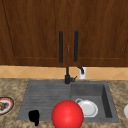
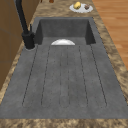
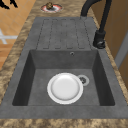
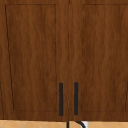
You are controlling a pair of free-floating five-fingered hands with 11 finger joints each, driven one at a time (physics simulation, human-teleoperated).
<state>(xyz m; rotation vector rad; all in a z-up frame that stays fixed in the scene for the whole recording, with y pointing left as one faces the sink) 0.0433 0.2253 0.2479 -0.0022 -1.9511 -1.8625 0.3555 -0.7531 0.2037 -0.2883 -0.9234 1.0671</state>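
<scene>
Right, nearest of all, the left hand (image 1: 34, 116) hung low out in front of the counter, short of the front edge of the draining board (image 1: 45, 96). It was a dark blob from the front, and I couldn't tell whether its fingers were loose or clenched. Nothing could be seen in its hold.

Just to its right, at the near middle, sat the red ball (image 1: 67, 114). It was close beside the hand but apart from it, so by my reading the ball was untouched and nothing had been picked up yet.

A touch farther in and to the right, a white plate (image 3: 65, 88) lay flat on the floor of the basin (image 1: 106, 100). The drain (image 3: 82, 80) was just beside its rim. The plate looked bare and parked, with no hand near it.

Out on the speckled countertop (image 1: 10, 86), a red-rimmed plate of food (image 1: 4, 105) rested at the far left, well apart from the hand. Another plate of food (image 2: 81, 7) sat on the right side.

At the back, the black faucet (image 1: 67, 76) stood on the far edge of the sink between board and basin, with a white wall socket (image 1: 82, 72) behind it. Above, both wooden cabinet doors (image 4: 32, 57) were closed, their dark handles (image 4: 61, 99) side by side. As I judged it, everything remained to be done.
</scene>
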